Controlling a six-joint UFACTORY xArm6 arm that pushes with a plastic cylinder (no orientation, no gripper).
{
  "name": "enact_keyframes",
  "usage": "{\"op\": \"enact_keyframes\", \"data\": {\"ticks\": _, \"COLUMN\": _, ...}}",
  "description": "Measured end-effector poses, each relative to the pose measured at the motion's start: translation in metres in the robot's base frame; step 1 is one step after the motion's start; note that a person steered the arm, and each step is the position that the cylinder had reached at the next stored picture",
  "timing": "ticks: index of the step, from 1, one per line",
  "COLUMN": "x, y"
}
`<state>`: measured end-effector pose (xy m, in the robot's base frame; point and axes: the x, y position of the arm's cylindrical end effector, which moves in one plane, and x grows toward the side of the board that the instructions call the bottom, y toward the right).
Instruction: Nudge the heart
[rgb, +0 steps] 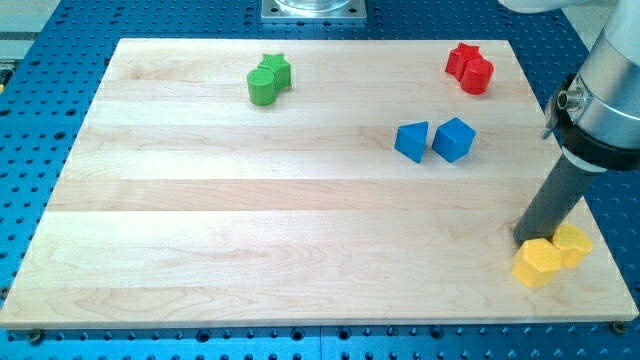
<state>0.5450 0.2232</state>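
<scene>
Two yellow blocks sit touching at the board's lower right corner. The right one (574, 244) looks like the heart, though its shape is hard to make out. The left one (537, 263) looks like a hexagon. My dark rod comes down from the view's upper right. My tip (524, 241) rests on the board just above and left of the yellow hexagon, touching or nearly touching both yellow blocks.
A blue triangle (411, 141) and a blue cube (454, 139) stand right of centre. A red star (461, 60) and another red block (478, 75) are at the top right. A green star (277, 68) and a green cylinder (262, 86) are at the top left. The board's right edge (590, 215) is close to the yellow blocks.
</scene>
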Motion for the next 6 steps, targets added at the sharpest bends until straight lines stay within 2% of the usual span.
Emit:
{"op": "enact_keyframes", "data": {"ticks": 1, "x": -0.001, "y": 0.008}}
{"op": "enact_keyframes", "data": {"ticks": 2, "x": -0.04, "y": 0.033}}
{"op": "enact_keyframes", "data": {"ticks": 3, "x": -0.036, "y": 0.045}}
{"op": "enact_keyframes", "data": {"ticks": 4, "x": -0.004, "y": 0.046}}
{"op": "enact_keyframes", "data": {"ticks": 6, "x": 0.0, "y": 0.046}}
